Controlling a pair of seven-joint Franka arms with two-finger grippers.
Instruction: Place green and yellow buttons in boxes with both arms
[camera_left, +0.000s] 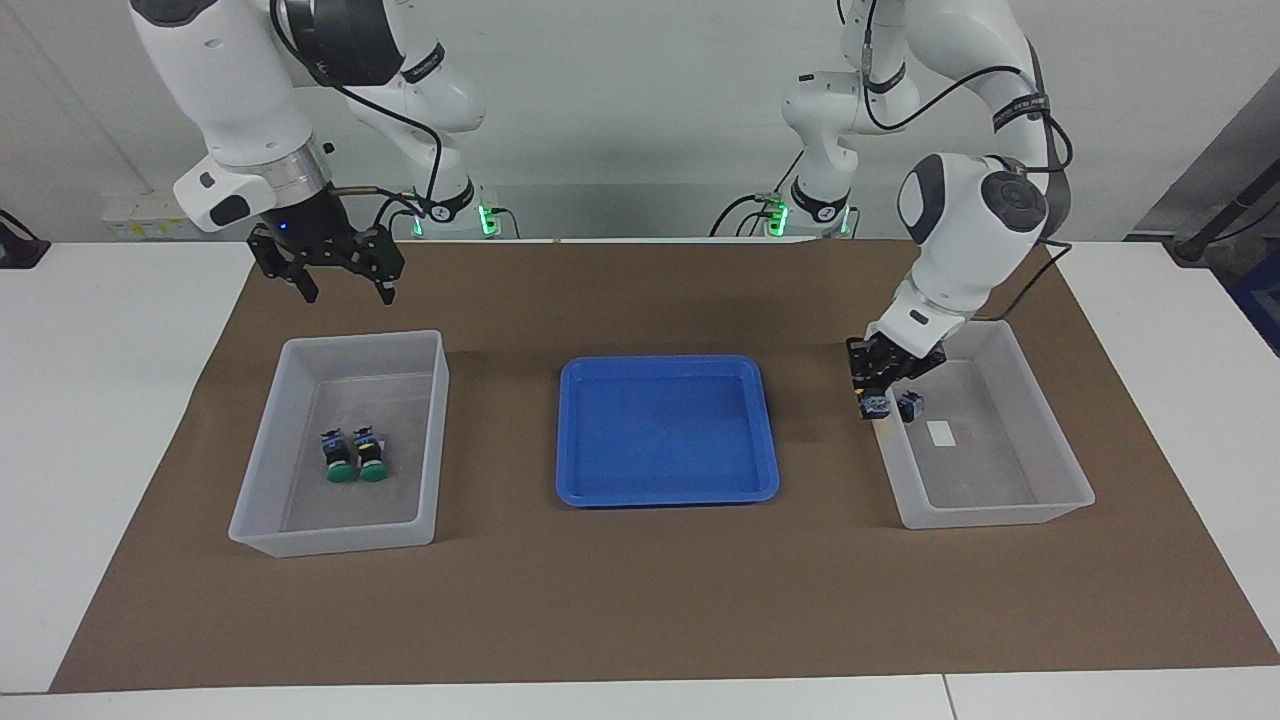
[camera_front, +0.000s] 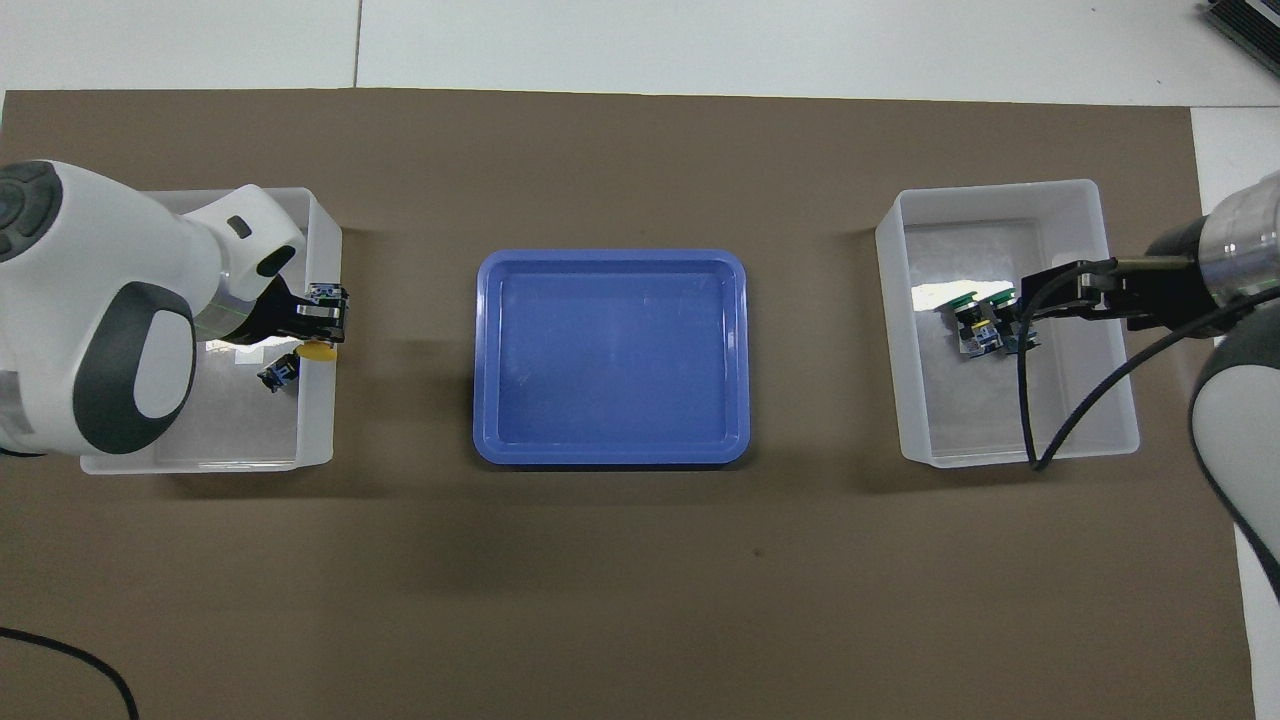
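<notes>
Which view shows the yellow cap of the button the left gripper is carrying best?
Overhead view: the held yellow button's cap shows under the left gripper, over the box wall. In the facing view the button shows only its dark body; its cap isn't visible.

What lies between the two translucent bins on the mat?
Only the blue tray, with nothing in it, sits between the bin holding the green buttons and the bin under the left gripper; both views show it.
</notes>
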